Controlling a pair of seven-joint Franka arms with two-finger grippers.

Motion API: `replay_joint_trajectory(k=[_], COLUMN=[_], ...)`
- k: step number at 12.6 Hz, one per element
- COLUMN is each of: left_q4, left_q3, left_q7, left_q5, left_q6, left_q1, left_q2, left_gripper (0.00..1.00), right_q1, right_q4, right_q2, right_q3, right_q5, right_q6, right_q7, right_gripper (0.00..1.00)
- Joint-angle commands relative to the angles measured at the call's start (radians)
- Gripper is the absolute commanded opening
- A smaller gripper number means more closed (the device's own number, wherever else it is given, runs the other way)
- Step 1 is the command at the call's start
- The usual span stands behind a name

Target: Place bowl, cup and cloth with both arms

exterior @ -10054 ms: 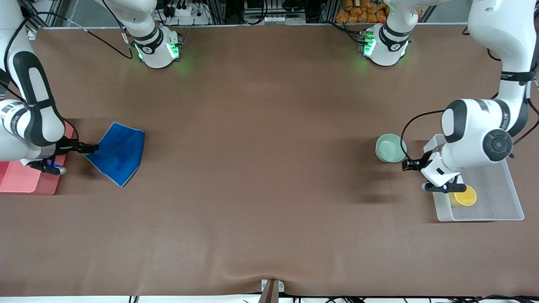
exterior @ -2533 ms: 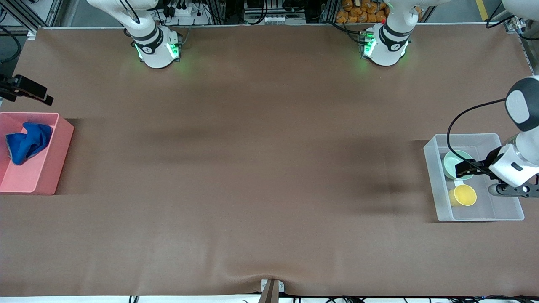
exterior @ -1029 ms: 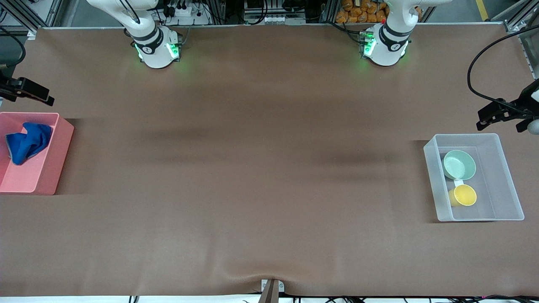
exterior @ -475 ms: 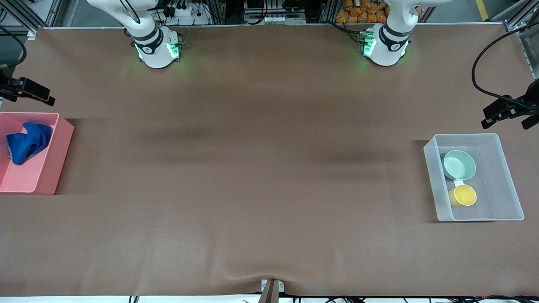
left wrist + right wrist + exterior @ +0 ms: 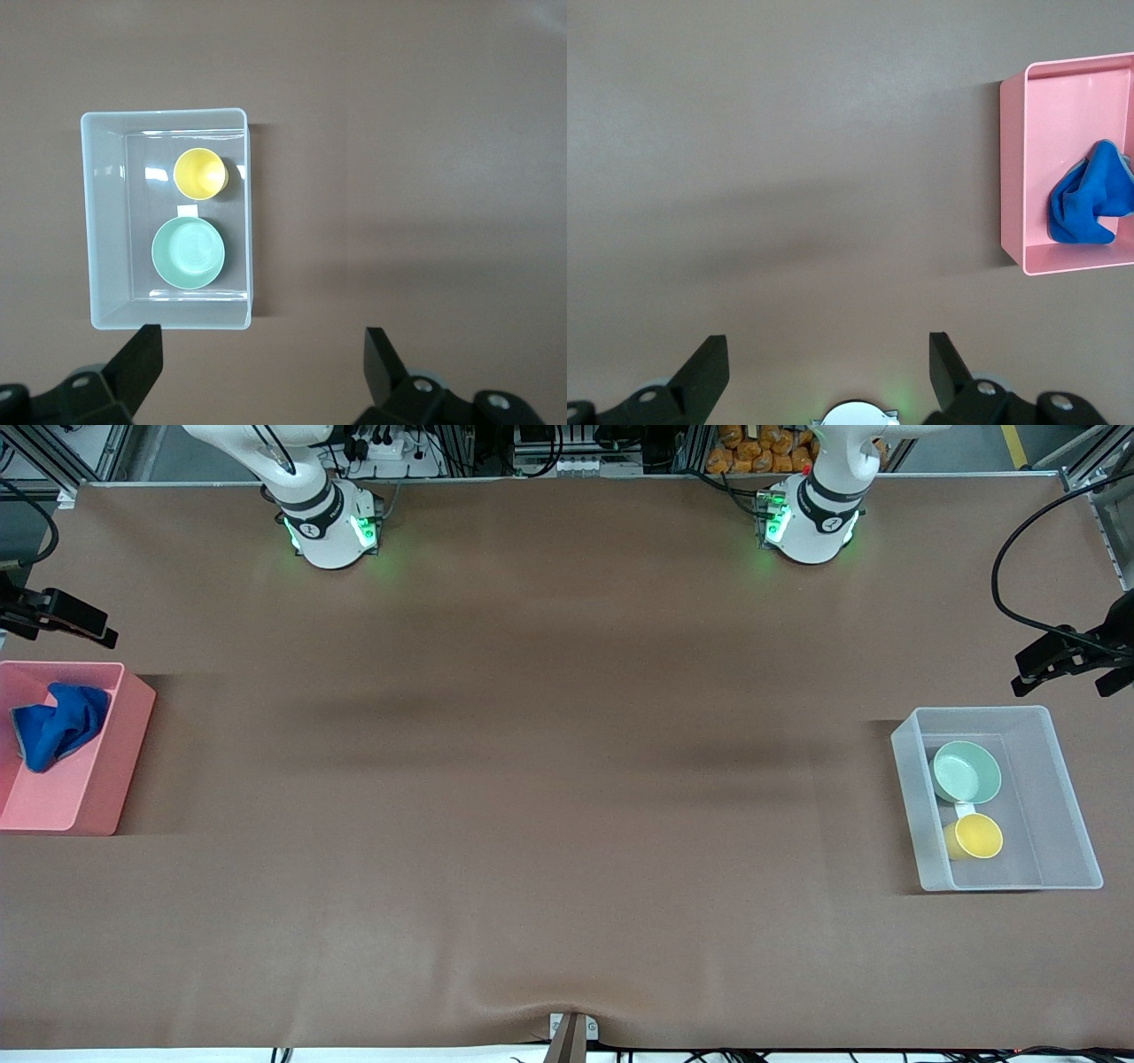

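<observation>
Front view: bowl (image 5: 966,771) & cup (image 5: 977,836) in bin (image 5: 1054,797)

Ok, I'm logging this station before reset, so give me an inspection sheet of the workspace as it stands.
Surface: brown table cover, a ripple at its camera-side edge.
Job's things: bowl and cup sit in the clear bin, cup nearer the camera; cloth lies crumpled in the pink bin.
Clutter: nothing seen.
Grippers: left tool open, up over bare table beside the clear bin; right tool open, raised near the pink bin; both hold nothing.
Cables: a black cable loops to the left tool.
Surroundings: green-lit arm bases, wiring and racks at the table's edge.
</observation>
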Motion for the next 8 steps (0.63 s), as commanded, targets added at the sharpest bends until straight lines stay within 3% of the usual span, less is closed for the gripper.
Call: replay_joint_trajectory(k=[1, 8], left_q4=[0.009, 0.007], left_q3=[0.002, 0.002], left_q7=[-0.007, -0.004], left_q5=[-0.012, -0.015], left_q6=[-0.019, -0.019], left_q1=[-0.007, -0.006], left_q2=[-0.003, -0.001], left_gripper=[1.00, 1.00], right_q1=[-0.001, 0.002], right_q4=[-0.010, -0.010], right_q2=[-0.007, 0.003], right_q3=[0.006, 0.006], right_q5=[-0.012, -0.012], right_q6=[0.007, 0.022], right_q7=[0.004, 0.004], right_gripper=[1.00, 1.00])
